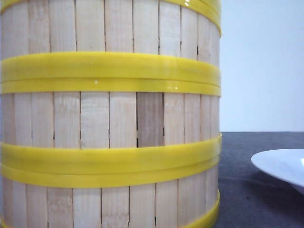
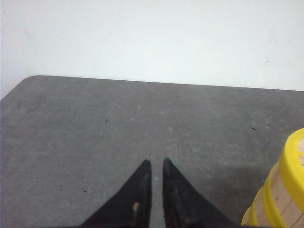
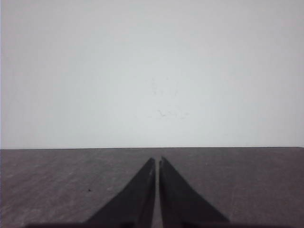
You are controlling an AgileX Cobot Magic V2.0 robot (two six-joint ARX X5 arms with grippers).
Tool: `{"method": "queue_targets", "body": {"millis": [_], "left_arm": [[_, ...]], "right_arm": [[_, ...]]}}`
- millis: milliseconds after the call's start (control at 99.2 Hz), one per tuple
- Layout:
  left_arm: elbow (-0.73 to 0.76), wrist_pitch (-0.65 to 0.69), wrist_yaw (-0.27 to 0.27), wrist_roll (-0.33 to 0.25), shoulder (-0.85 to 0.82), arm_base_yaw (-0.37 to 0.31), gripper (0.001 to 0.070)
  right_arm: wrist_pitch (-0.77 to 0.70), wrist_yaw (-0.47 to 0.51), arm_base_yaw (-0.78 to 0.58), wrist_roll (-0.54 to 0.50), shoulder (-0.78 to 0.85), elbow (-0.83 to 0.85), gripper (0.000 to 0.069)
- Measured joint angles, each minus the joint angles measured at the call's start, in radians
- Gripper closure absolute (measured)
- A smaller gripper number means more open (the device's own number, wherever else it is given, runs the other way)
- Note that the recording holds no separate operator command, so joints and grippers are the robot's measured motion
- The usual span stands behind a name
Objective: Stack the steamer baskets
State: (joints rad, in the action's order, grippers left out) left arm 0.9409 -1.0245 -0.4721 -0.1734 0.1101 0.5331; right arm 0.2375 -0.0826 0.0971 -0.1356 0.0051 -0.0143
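Stack of slatted wood, yellow-rimmed steamer baskets (image 1: 109, 118) looks done, beside left claw (image 2: 156, 164), empty w/ narrow gap; right claw (image 3: 157, 161) nearly closed, empty; retract both w/o nudging.

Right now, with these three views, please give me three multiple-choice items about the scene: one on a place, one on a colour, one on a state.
1. Where is the white plate in the front view?
A. right of the stacked steamer baskets
B. on top of them
C. left of them

2. What colour are the baskets' rims?
A. green
B. yellow
C. red

3. How do the fingers of the right gripper stand?
A. wide open
B. shut on a basket
C. nearly together, holding nothing

Answers:
1 A: the plate lies at the right edge, on the dark table.
2 B: glossy yellow bands cross the pale slats.
3 C: only a thin gap between the tips, and nothing in it.
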Motion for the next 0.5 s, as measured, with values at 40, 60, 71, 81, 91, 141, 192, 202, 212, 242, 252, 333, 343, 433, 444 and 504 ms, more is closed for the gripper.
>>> {"method": "queue_targets", "body": {"millis": [40, 60, 71, 81, 91, 141, 192, 202, 212, 242, 252, 333, 343, 433, 444, 504], "left_arm": [[0.000, 0.000, 0.000, 0.000, 0.000, 0.000, 0.0692], [0.000, 0.000, 0.000, 0.000, 0.000, 0.000, 0.0692], [0.000, 0.000, 0.000, 0.000, 0.000, 0.000, 0.0692], [0.000, 0.000, 0.000, 0.000, 0.000, 0.000, 0.0692], [0.000, 0.000, 0.000, 0.000, 0.000, 0.000, 0.0692], [0.000, 0.000, 0.000, 0.000, 0.000, 0.000, 0.0692], [0.000, 0.000, -0.018, 0.014, 0.000, 0.000, 0.0692], [0.000, 0.000, -0.025, 0.019, 0.000, 0.000, 0.0692], [0.000, -0.001, -0.032, 0.024, 0.000, 0.000, 0.0692], [0.000, -0.001, -0.050, 0.033, 0.000, 0.000, 0.0692], [0.000, -0.001, -0.054, 0.034, 0.000, 0.000, 0.0692], [0.000, 0.003, -0.076, 0.025, 0.000, 0.000, 0.0692], [0.000, 0.005, -0.080, 0.021, 0.000, 0.000, 0.0692], [-0.042, 0.113, -0.156, -0.077, -0.010, -0.009, 0.0692], [-0.052, 0.132, -0.159, -0.089, -0.013, -0.011, 0.0692], [-0.132, 0.250, -0.146, -0.123, -0.043, -0.036, 0.0692]], "right_arm": [[0.000, 0.000, 0.000, 0.000, 0.000, 0.000, 0.0681], [0.000, 0.000, 0.000, 0.000, 0.000, 0.000, 0.0681], [0.000, 0.000, 0.000, 0.000, 0.000, 0.000, 0.0681], [0.000, 0.000, 0.000, 0.000, 0.000, 0.000, 0.0681], [0.000, 0.000, 0.000, 0.000, 0.000, 0.000, 0.0681], [0.000, 0.000, 0.000, 0.000, 0.000, 0.000, 0.0681], [0.000, 0.000, 0.000, 0.000, 0.000, 0.000, 0.0681], [0.000, 0.000, 0.000, 0.000, 0.000, 0.000, 0.0681], [0.000, 0.000, 0.000, 0.000, 0.000, 0.000, 0.0681], [0.000, 0.000, 0.000, 0.000, 0.000, 0.000, 0.0681], [0.000, 0.000, 0.000, 0.000, 0.000, 0.000, 0.0681], [0.000, 0.000, 0.000, 0.000, 0.000, 0.000, 0.0681], [0.000, 0.000, 0.000, 0.000, 0.000, 0.000, 0.0681], [0.000, 0.000, 0.000, 0.000, 0.000, 0.000, 0.0681], [0.000, 0.000, 0.000, 0.000, 0.000, 0.000, 0.0681], [0.000, 0.000, 0.000, 0.000, 0.000, 0.000, 0.0681]]}}
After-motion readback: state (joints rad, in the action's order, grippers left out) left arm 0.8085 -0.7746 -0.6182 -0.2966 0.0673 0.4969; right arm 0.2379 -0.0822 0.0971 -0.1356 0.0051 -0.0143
